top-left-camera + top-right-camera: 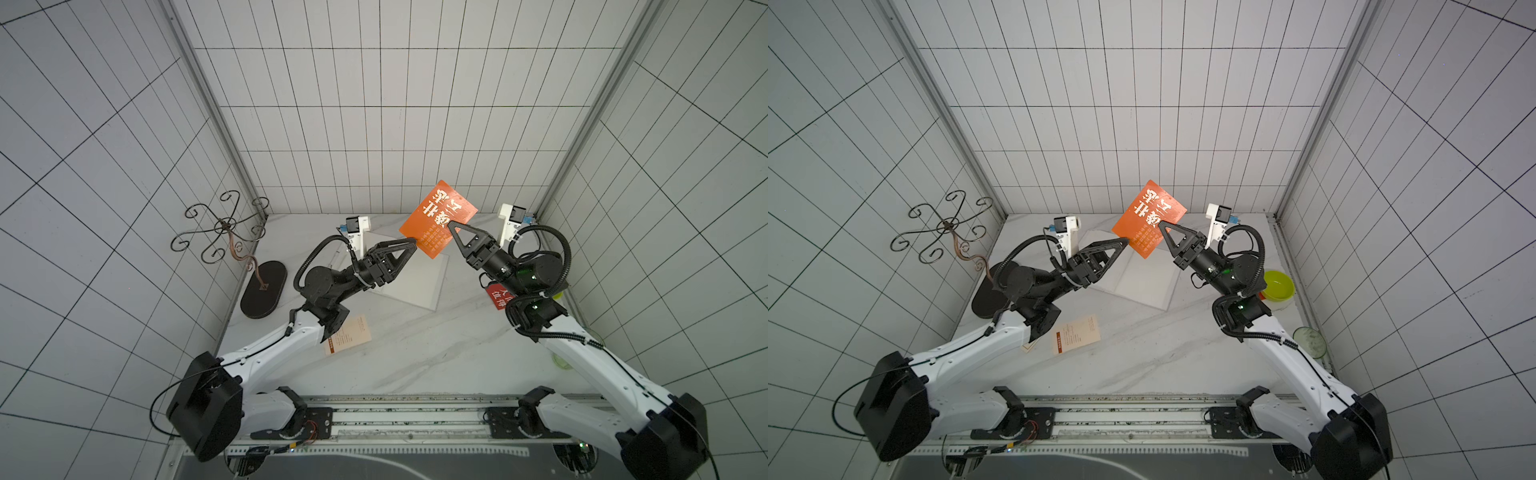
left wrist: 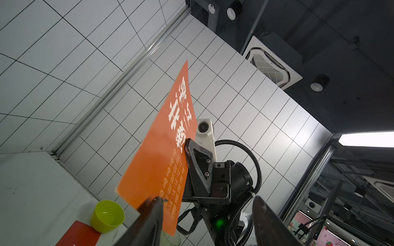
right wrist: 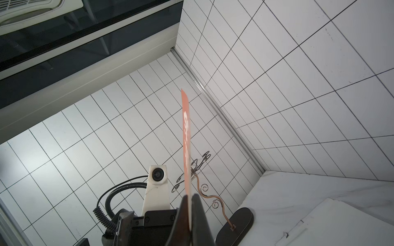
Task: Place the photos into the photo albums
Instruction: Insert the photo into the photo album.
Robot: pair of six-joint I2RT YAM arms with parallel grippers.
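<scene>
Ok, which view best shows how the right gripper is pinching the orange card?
The right wrist view: the orange card stands edge-on, clamped between the shut fingers of the right gripper. The left wrist view shows only one finger on its printed face; both top views likewise.

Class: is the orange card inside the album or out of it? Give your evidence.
Out. The right gripper, shut on the orange card, holds it in the air above the white album lying on the table.
</scene>
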